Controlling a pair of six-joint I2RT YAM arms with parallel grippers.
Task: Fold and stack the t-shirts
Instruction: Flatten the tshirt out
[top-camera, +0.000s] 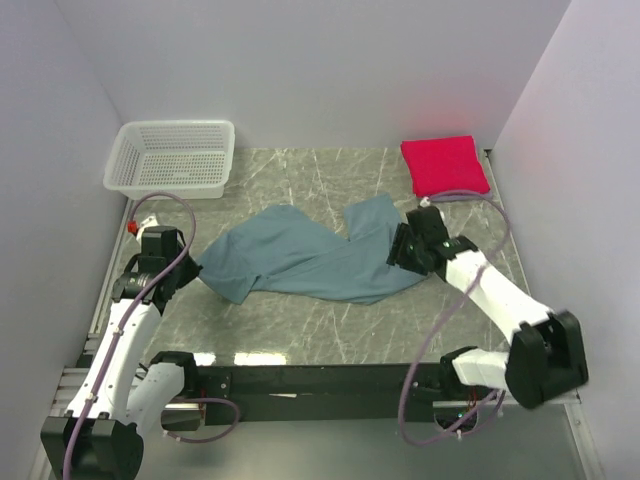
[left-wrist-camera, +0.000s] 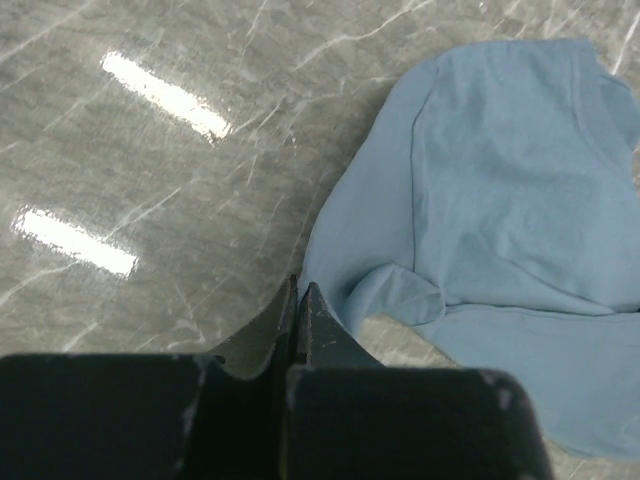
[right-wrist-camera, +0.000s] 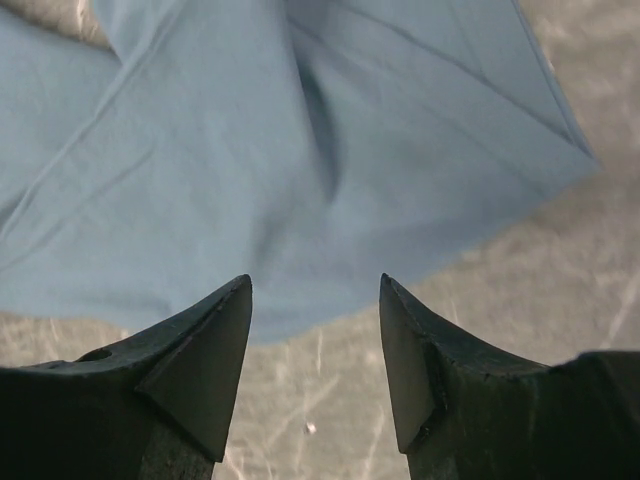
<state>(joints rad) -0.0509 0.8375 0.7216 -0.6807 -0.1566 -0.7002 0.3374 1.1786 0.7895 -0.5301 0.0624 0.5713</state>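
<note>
Right pincer (right-wrist-camera: 315, 282) hovers released over the teal t-shirt (top-camera: 300, 262), at its right edge; left pincer (left-wrist-camera: 302, 290), clenched at the left corner, perhaps pins it for flattening, though I cannot tell.

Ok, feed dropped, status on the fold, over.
Left pincer shut at corner of teal shirt. Right pincer open, empty, above it. Pink shirt folded. Nothing blocking.

- Teal-blue t-shirt (top-camera: 310, 262): unfolded and rumpled, lying flat across the middle of the worktop (top-camera: 300, 180), stretched from 9 to 3 o'clock.
- Crimson-pink t-shirt (top-camera: 444, 165): folded into a neat rectangle, at 1 o'clock.
</note>
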